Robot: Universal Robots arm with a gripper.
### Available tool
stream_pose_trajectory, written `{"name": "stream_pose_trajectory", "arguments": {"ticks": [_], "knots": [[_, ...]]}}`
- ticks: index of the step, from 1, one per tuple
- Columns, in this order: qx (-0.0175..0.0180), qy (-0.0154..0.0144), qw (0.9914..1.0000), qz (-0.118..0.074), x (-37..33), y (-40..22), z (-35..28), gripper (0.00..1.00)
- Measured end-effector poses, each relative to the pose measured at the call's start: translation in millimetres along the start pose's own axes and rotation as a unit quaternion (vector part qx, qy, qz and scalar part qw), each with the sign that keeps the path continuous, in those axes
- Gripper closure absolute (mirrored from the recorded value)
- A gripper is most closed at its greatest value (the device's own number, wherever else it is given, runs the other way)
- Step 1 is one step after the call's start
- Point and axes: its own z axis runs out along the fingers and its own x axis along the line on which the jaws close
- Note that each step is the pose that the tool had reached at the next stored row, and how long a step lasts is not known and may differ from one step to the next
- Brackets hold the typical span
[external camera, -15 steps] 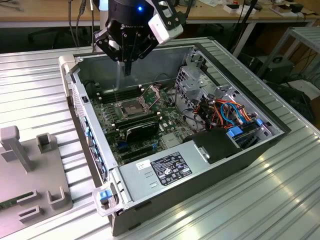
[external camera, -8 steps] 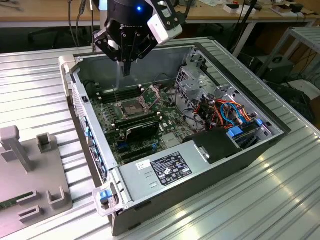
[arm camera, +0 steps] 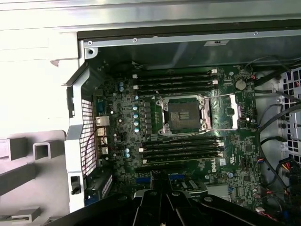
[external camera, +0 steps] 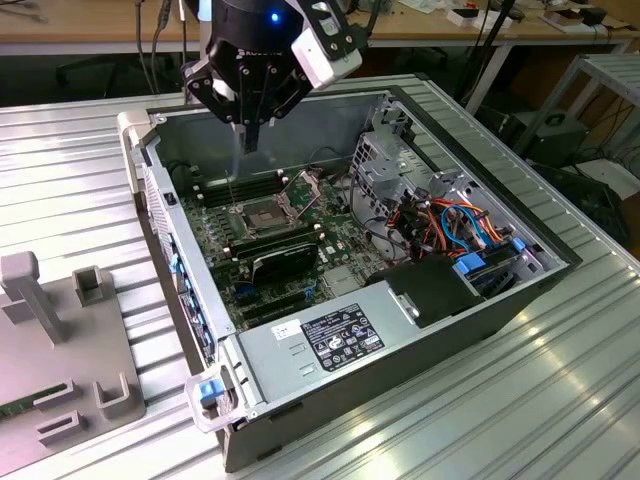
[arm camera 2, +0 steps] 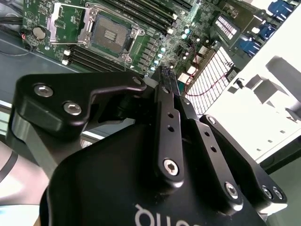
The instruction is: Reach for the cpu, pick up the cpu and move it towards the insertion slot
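Ribbed metal tabletop (external camera: 520, 420) carries an open computer case (external camera: 400, 395). Over it hangs the gripper (external camera: 250, 142), its fingers (arm camera 2: 165, 108) drawn together into a narrow tip (whether the cpu is pinched between them I cannot tell). Below it in the exterior view lies the insertion slot (external camera: 262, 217), its dark centre bare and its retaining plate (external camera: 303, 186) tilted up. Long memory slots (arm camera: 181, 149) run along two sides.
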Motion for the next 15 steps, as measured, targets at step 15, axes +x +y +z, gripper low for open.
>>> {"name": "stream_pose_trajectory", "arguments": {"ticks": [15], "knots": [[-0.0002, 0.0001, 1.0, 0.0, 5.5, -0.4, 0.0, 0.89]]}}
